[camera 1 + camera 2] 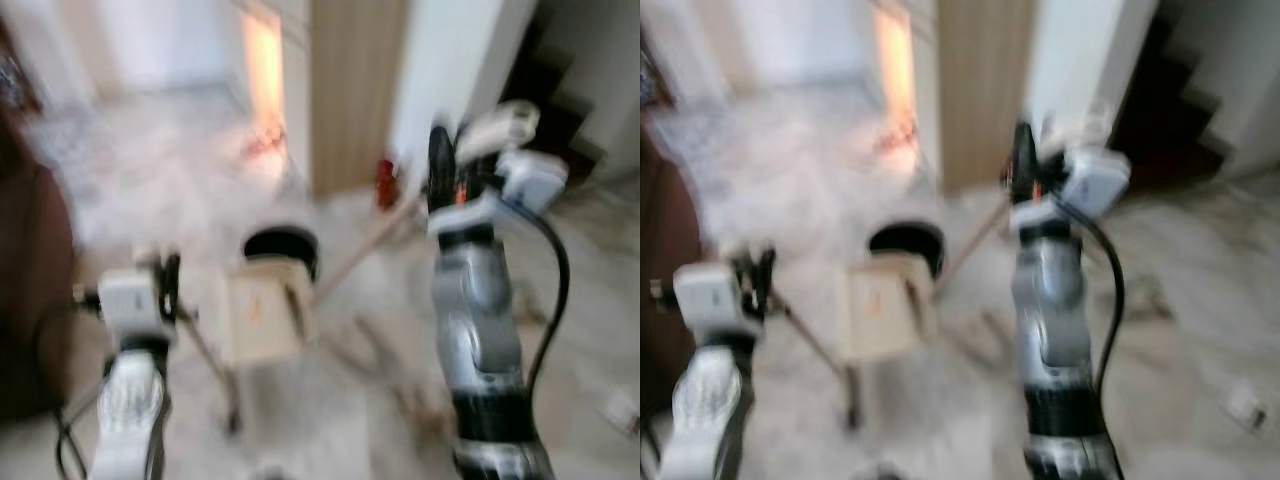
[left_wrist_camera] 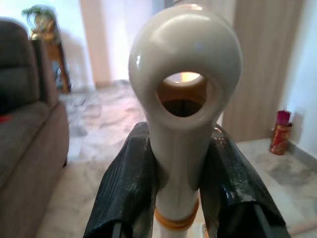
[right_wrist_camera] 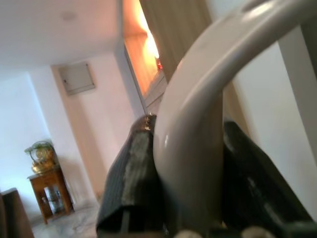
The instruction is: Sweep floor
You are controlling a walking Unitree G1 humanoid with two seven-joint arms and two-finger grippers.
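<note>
Head views blurred. Left gripper (image 2: pixel 181 168) is clamped on the cream, loop-ended broom handle (image 2: pixel 184 94); the dustpan (image 1: pixel 265 315) is just ahead, beside a dark round bin (image 1: pixel 281 247). Right gripper (image 3: pixel 190 173) is raised and closed around the pale dustpan handle (image 3: pixel 198 124) — its stick (image 1: pixel 365 245) slants down. Sofa (image 2: pixel 25 134) stands left.

head views motion-blurred; dustpan handle (image 2: pixel 184 129) cropped
</note>
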